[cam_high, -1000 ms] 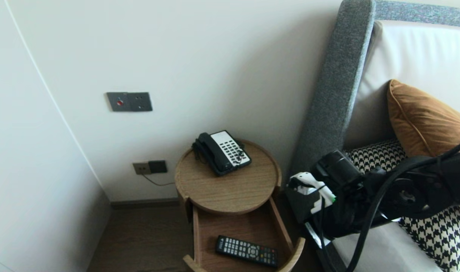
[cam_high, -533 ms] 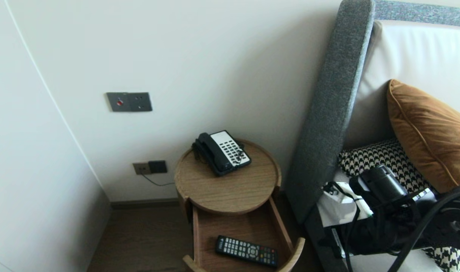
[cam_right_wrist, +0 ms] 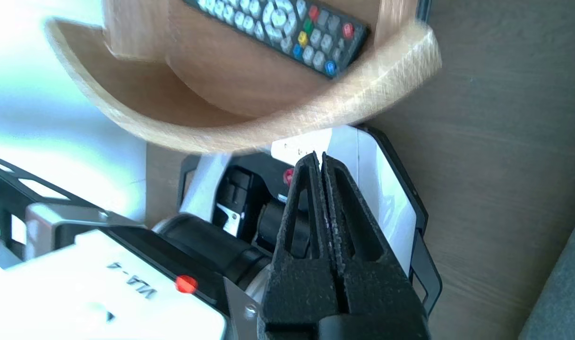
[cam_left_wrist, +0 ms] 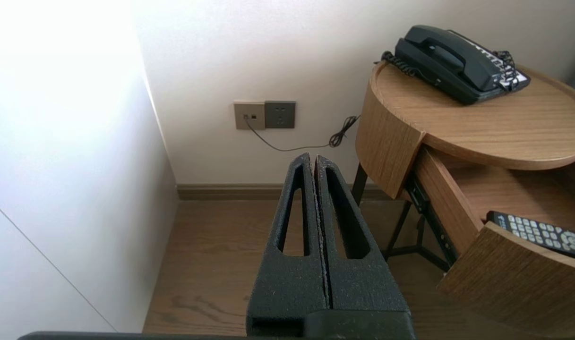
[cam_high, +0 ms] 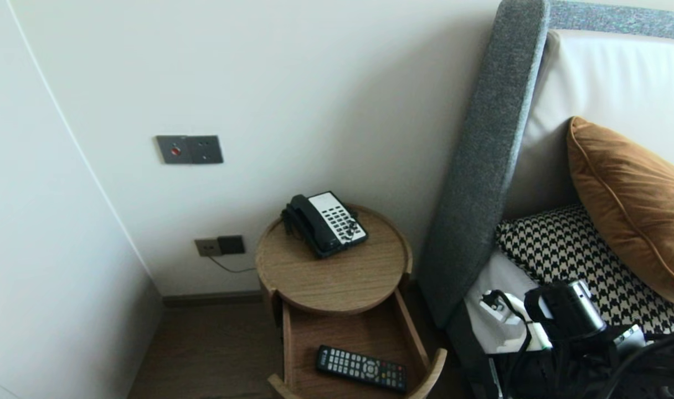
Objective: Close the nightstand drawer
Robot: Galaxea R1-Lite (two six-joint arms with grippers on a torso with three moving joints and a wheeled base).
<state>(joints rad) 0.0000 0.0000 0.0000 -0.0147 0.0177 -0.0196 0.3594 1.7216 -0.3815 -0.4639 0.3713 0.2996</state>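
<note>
Inside the open drawer (cam_high: pixel 342 332) of the bedside table lies the remote (cam_high: pixel 362 368), flat on the drawer floor, keys up, close behind the curved front and slanted across it. With the drawer out past the round tabletop (cam_high: pixel 337 277), the remote is bare from above; I judge it reachable without touching anything else. The telephone (cam_high: pixel 324 223) sits at the back of the tabletop, near the wall, where a cord runs from the wall socket (cam_left_wrist: pixel 264 114) toward the table. It is well apart from the remote.

Right hand (cam_right_wrist: pixel 319 158): fingers pressed together, nothing between them. It is low and outside the drawer, tips aimed toward the outer face of the curved front. I cannot tell whether it touches; it looks just short. The head view gives me only the right arm (cam_high: pixel 564 327), folded down low beside the grey headboard (cam_high: pixel 480 166) and the houndstooth pillow (cam_high: pixel 569 255).

Left hand (cam_left_wrist: pixel 312 160): parked, fingers together, empty, over the floor on the table's left, well apart from the drawer.
</note>
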